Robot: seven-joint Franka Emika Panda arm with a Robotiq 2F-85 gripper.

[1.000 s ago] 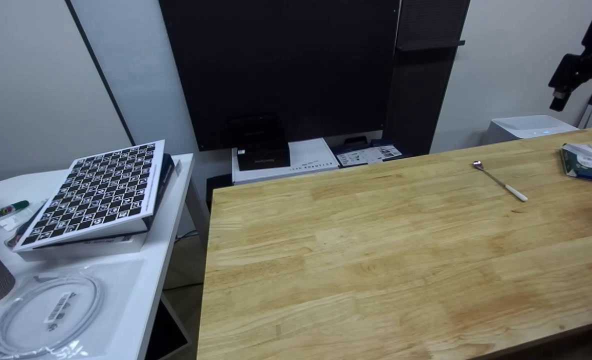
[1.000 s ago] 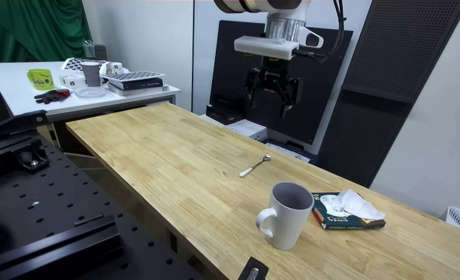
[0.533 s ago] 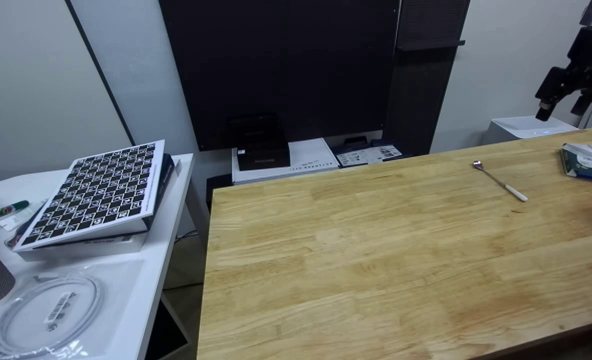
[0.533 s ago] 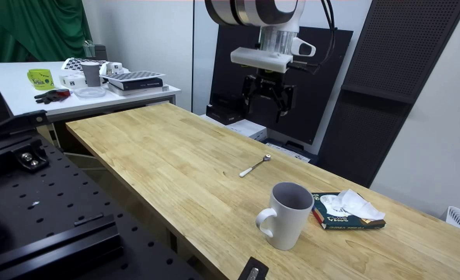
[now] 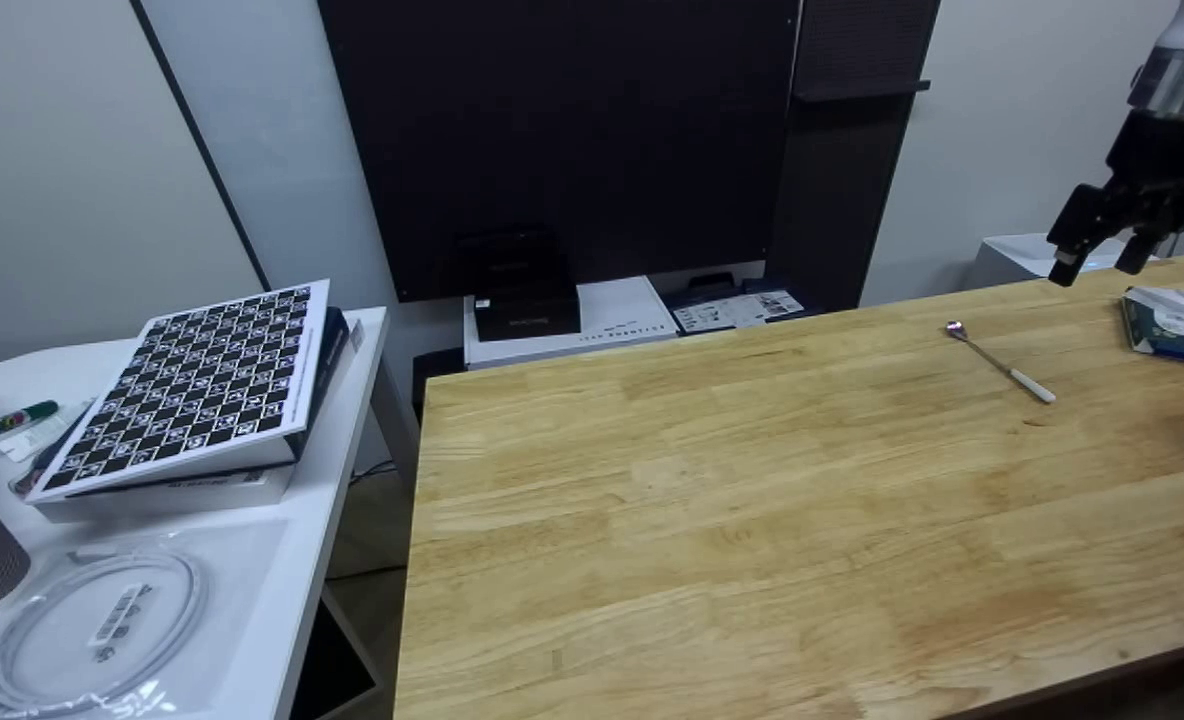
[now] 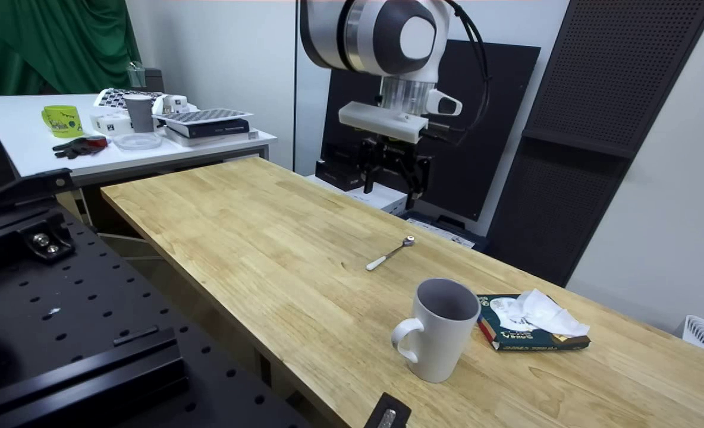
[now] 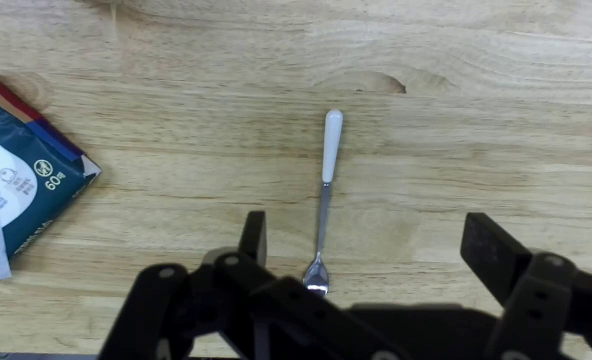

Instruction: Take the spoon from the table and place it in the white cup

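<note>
gripper is held up empty, 2 jaws spread super wide, probably so the spoon, lying near the far long edge of the counter, can be straddled then dropped into the white cup

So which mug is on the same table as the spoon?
The white mug: it stands on the wooden table with the spoon, beside the green tissue pack. The lime mug is on the white table instead.

Spoon, cup, tissue pack on table
</note>
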